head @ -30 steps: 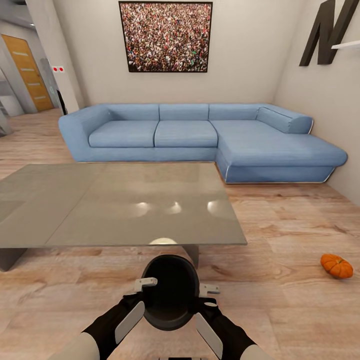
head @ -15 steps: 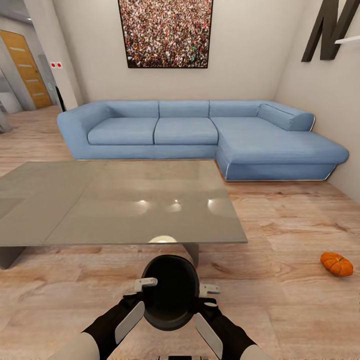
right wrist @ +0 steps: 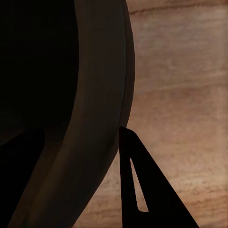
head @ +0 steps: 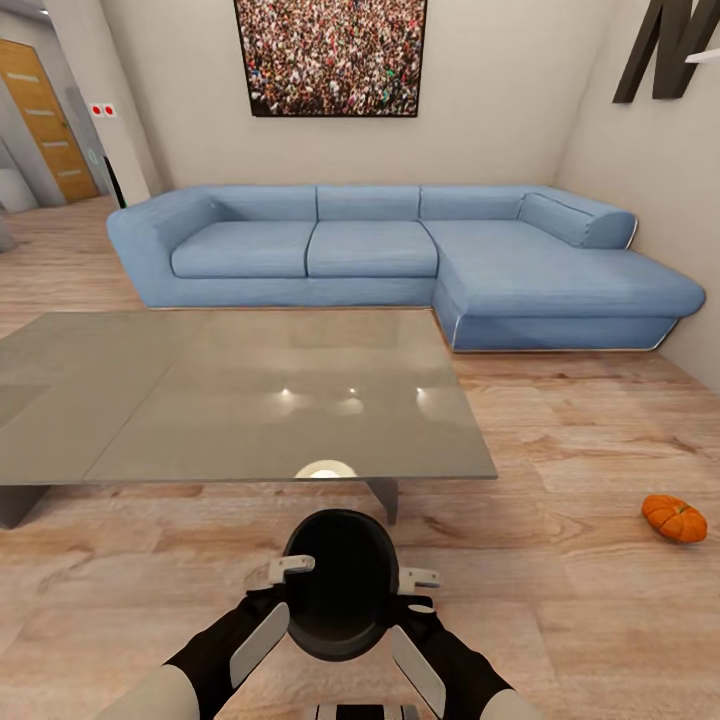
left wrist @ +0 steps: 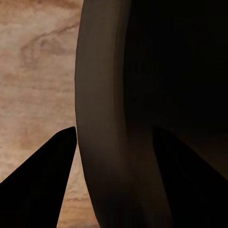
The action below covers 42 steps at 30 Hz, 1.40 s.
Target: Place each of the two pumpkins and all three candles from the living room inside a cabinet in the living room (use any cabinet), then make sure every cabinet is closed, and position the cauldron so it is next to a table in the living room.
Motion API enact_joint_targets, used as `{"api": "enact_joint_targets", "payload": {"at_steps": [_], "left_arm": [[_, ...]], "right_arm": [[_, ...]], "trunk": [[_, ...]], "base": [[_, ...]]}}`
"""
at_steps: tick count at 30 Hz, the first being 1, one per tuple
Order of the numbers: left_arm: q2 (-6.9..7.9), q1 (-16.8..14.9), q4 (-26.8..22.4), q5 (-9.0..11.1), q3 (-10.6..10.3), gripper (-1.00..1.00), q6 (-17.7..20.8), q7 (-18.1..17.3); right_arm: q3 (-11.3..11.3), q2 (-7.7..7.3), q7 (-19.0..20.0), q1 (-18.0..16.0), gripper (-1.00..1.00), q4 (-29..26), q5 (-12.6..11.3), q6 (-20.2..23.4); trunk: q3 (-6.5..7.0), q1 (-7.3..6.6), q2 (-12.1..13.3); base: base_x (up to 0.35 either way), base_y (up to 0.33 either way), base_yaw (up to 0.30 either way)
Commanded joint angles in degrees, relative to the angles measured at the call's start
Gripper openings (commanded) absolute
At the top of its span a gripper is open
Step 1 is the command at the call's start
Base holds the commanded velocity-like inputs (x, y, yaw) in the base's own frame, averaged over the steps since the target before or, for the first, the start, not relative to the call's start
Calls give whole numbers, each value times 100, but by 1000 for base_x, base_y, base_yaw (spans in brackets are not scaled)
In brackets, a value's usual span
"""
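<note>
The black cauldron (head: 340, 585) hangs just above the wood floor, close in front of me, its wide mouth facing the head camera. My left gripper (head: 283, 590) is shut on its left rim and my right gripper (head: 405, 592) on its right rim. In the left wrist view the cauldron's wall (left wrist: 109, 118) runs between my gripper's dark fingers (left wrist: 38, 190). The right wrist view shows the same rim (right wrist: 95, 118) pinched by a finger (right wrist: 142, 190). The grey glossy table (head: 200, 400) stands right beyond the cauldron. One orange pumpkin (head: 674, 518) lies on the floor at the right.
A blue corner sofa (head: 400, 260) stretches along the far wall behind the table, under a large framed picture (head: 330, 55). A wooden door (head: 40, 120) and a hallway open at the far left. Bare wood floor (head: 560, 600) lies between the table and the pumpkin.
The head view has crept forward and tilted down a little, so the table and sofa sit slightly closer. Both grippers keep the cauldron in the same hold.
</note>
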Motion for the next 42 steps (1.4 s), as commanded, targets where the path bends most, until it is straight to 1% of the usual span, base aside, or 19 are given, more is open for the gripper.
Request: {"api": "enact_joint_targets", "payload": {"at_steps": [1,17,25,37,42], "left_arm": [[10,-6,-10,-136,56,-100,46,45],[10,-6,-10,-136,60,-100,46,46],[7,-6,-10,-136,56,-100,46,52],[10,-6,-10,-136,60,-100,46,52],[10,-6,-10,-136,67,-100,46,54]], "right_arm": [[29,-3,5,-6,-100,-171,-67,-3],[29,-3,5,-6,-100,-171,-67,-3],[29,-3,5,-6,-100,-171,-67,-3],[29,-4,5,-6,-100,-171,-67,-7],[29,-10,5,-6,-100,-171,-73,-16]], "trunk": [[-5,-2,-3],[-5,-2,-3],[-5,-2,-3],[-271,29,-19],[-271,29,-19]], "base": [[0,0,0],[71,0,0],[15,0,0],[0,0,0],[0,0,0]]}}
